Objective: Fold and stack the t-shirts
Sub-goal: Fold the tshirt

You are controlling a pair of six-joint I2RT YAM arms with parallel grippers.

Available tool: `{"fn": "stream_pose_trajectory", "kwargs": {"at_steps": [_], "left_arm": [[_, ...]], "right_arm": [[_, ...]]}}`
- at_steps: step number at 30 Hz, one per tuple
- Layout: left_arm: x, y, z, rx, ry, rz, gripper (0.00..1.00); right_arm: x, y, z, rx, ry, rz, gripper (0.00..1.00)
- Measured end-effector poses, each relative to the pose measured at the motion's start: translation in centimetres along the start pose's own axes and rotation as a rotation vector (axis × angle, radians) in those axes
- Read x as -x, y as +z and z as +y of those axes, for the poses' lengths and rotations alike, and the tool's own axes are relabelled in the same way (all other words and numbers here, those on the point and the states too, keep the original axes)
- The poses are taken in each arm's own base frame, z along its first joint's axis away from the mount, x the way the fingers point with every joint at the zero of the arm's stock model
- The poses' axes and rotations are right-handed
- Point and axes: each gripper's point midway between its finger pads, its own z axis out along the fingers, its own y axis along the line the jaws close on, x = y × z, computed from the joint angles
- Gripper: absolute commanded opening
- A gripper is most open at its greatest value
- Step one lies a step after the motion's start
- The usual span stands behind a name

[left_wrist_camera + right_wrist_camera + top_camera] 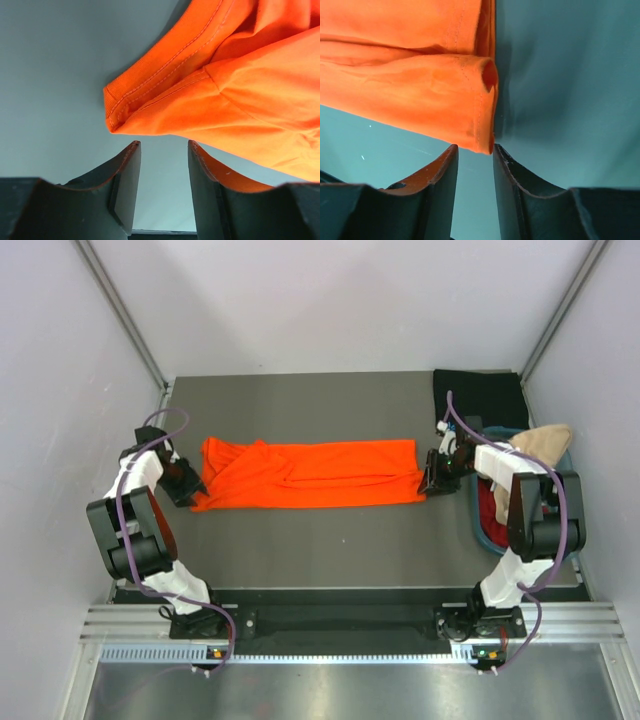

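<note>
One table (320,550): grey surface is showing wide on the near and far sides of the orange band.
Orange t-shirt (310,475): is lying mid-table as a long folded band, its left end bunching and its right hem running straight.
Teal tub (478,528): is sitting at the right edge.
Black t-shirt (480,395): is lying in the far right corner.
Beige t-shirt (545,440): is draping over the tub's far rim.
Dark red t-shirt (487,502): is showing inside the tub.
Left gripper (164,145): is sitting low at the band's left end, jaws standing apart and unloaded, stitched edge just ahead.
Right gripper (475,148): is sitting at the right hem, jaws parted and unloaded, hem corner reaching the gap.
</note>
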Motion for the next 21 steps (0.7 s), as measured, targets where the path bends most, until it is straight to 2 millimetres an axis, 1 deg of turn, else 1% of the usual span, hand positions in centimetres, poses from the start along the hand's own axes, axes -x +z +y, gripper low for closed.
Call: {"fn": "stream_pose_trajectory", "kwargs": {"at_steps": [5,12,13,16,21], "left_arm": [[0.31,-0.26,-0.18,-0.002,-0.005,-0.006,0.48],[0.27,-0.34,-0.22,-0.001,-0.012,-0.003,0.55],[0.27,-0.34,-0.22,-0.001,-0.012,-0.003,0.58],[0.25,-0.34,-0.25,-0.003,-0.013,-0.002,0.61],[0.25,-0.34,-0.29,-0.005,-0.013,-0.002,0.61]], "right_arm": [[-0.23,0.47,-0.25,-0.003,0.006,0.014,0.33],[-0.32,0.62,-0.29,-0.001,0.009,0.020,0.28],[-0.33,0.63,-0.28,0.001,0.010,0.020,0.27],[-0.41,0.72,-0.25,0.005,0.011,0.025,0.24],[-0.51,0.80,-0.11,0.015,0.012,0.030,0.18]]}}
